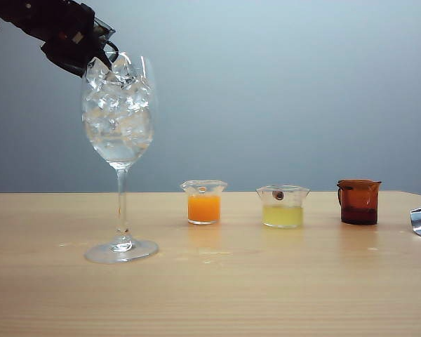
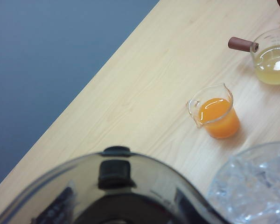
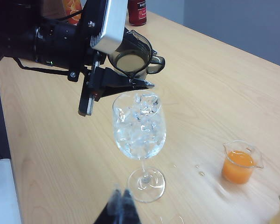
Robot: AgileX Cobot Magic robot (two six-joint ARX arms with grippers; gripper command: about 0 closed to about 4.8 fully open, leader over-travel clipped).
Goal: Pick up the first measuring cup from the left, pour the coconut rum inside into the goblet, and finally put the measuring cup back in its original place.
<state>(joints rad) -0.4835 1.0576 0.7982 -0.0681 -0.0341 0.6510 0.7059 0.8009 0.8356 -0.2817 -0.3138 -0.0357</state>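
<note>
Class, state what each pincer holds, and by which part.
Left pincer grips the small smoky-grey glass measuring cup around its body, tilted over the tall clear stemmed goblet. Right pincer holds nothing.

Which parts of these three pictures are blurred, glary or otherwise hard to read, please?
Exterior view: the left gripper is a dark silhouette; the wooden table mirrors the cups faintly. Left wrist view: the smoky-grey glass measuring cup looms blurred. Right wrist view: the right gripper is a smear; the tall clear stemmed goblet is sharp.
</note>
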